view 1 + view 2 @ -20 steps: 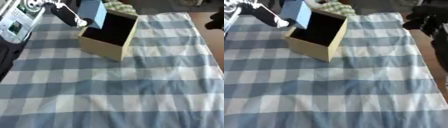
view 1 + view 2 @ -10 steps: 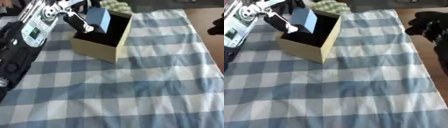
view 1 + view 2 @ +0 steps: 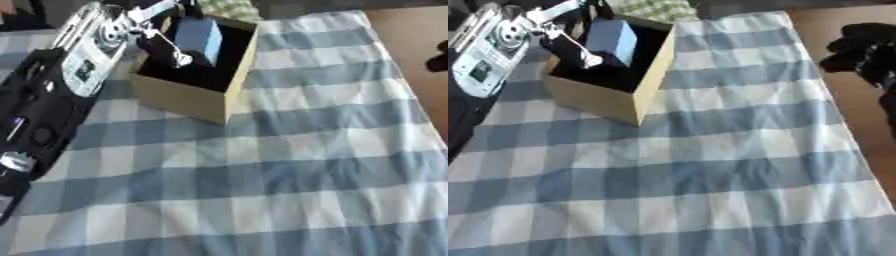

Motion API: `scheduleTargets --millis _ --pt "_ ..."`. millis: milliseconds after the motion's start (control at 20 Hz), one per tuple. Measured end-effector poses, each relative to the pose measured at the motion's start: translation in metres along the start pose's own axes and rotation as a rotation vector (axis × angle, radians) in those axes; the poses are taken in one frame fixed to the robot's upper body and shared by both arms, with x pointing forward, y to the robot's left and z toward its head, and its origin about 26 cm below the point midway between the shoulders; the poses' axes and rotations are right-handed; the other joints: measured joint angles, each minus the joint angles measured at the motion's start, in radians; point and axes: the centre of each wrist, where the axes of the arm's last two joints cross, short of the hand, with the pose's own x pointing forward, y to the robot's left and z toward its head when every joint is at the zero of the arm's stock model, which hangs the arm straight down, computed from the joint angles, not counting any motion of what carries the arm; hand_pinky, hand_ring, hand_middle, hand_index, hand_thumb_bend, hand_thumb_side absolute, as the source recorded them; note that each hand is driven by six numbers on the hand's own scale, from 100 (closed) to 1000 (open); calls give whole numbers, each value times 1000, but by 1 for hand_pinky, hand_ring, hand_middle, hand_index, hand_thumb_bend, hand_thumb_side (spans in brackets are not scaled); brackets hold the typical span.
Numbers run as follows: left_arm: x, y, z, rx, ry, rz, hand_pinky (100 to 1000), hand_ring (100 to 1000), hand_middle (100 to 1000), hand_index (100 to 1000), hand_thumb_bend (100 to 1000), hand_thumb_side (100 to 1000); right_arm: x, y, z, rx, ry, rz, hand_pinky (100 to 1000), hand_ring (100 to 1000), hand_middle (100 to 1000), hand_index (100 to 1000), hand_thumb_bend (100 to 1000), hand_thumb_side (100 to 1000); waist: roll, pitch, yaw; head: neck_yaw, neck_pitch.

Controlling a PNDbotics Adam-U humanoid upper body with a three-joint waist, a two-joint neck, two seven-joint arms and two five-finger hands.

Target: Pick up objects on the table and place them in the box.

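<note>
One blue block in one tan box, left hand fingers curled round it; right hand state unclear.

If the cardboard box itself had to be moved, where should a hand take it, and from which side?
Probably the near right wall of the cardboard box, pinched over its open top rim from the right. That rim is bare and faces open cloth, while the left hand and the blue block crowd the far left of the opening.
</note>
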Motion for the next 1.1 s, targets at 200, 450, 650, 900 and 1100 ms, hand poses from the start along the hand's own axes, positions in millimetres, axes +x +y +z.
scheduleTargets --millis 200,450,650,900,1100 --pt "-3 -5 -2 -11 9 5 355 547 559 591 100 100 0 0 0 1 1 -5 721 667 666 800 100 1000 2 10 -9 4 -7" --pt "-6 -9 -3 -39 1 9 440 602 611 658 144 176 0 -1 0 -3 1 -6 721 667 666 800 100 1000 9 17 -17 4 -7" --pt "-6 -10 -2 -67 -19 -9 604 742 747 805 418 355 0 -2 0 -7 3 -5 720 667 665 799 100 1000 13 18 -20 4 -7" --pt "-5 -11 -2 -78 -31 -76 667 806 814 878 748 573 0 -2 1 -10 4 -4 720 667 665 799 100 1000 13 18 -19 4 -6" --pt "-2 -7 -1 -54 -44 -118 668 809 819 884 764 595 0 -2 2 -11 9 -5 721 668 665 799 100 1000 12 12 -8 4 0"
